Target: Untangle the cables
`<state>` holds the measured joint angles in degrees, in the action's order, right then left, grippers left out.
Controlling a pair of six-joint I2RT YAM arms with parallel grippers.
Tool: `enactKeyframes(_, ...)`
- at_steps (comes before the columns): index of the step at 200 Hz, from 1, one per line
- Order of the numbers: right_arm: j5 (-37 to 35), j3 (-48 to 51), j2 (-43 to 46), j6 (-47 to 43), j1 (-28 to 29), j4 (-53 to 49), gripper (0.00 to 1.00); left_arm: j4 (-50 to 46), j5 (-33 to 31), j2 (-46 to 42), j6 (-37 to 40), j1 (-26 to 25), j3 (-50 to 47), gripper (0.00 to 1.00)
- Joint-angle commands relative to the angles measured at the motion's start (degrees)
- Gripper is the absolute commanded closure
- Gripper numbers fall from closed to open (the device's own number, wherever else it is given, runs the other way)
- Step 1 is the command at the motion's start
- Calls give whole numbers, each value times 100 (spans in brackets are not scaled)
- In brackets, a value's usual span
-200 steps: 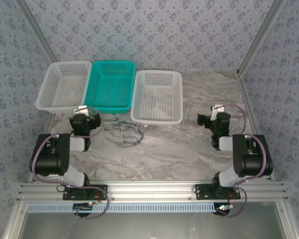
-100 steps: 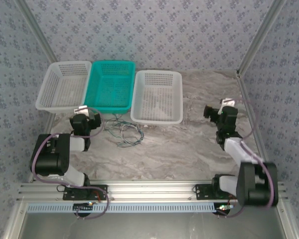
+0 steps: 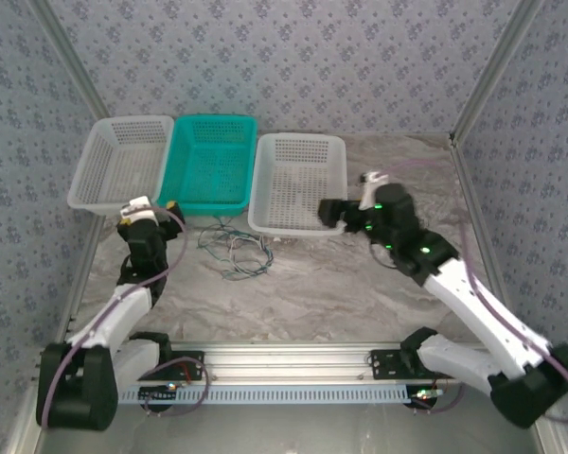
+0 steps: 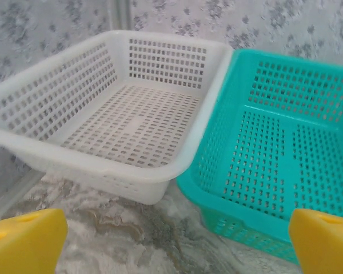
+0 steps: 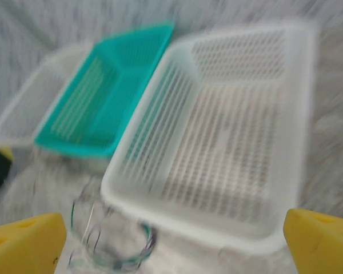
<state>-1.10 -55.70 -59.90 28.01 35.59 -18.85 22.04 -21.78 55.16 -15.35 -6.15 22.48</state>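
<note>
grey floral wallpaper point(image 3: 293, 57) on 3 sides; marbled tabletop point(image 3: 312, 293); aluminium rail point(image 3: 284, 357) along near edge.

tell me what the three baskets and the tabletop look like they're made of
The left white basket, teal basket and right white basket look like moulded plastic: smooth, slightly glossy, with even grids of holes and rounded rims. The tabletop is marble-patterned, grey veins on cream, with a matte look; whether it is real stone or a printed laminate cannot be told here.

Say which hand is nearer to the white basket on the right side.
Right. The right hand hangs open at the near right corner of the right white basket. The left hand, also open, is far to its left, past the teal basket, by the left white basket.
</note>
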Motion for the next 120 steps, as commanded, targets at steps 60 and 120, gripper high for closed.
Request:
enactKeyframes(60,-373,-1515,-3148,1163,2352,73,0,-3881,2345,-847,-4414,-651,611,8)
enactKeyframes(120,-75,-2178,-3462,863,2338,-160,0,-2925,2911,-423,-5944,-701,-184,34)
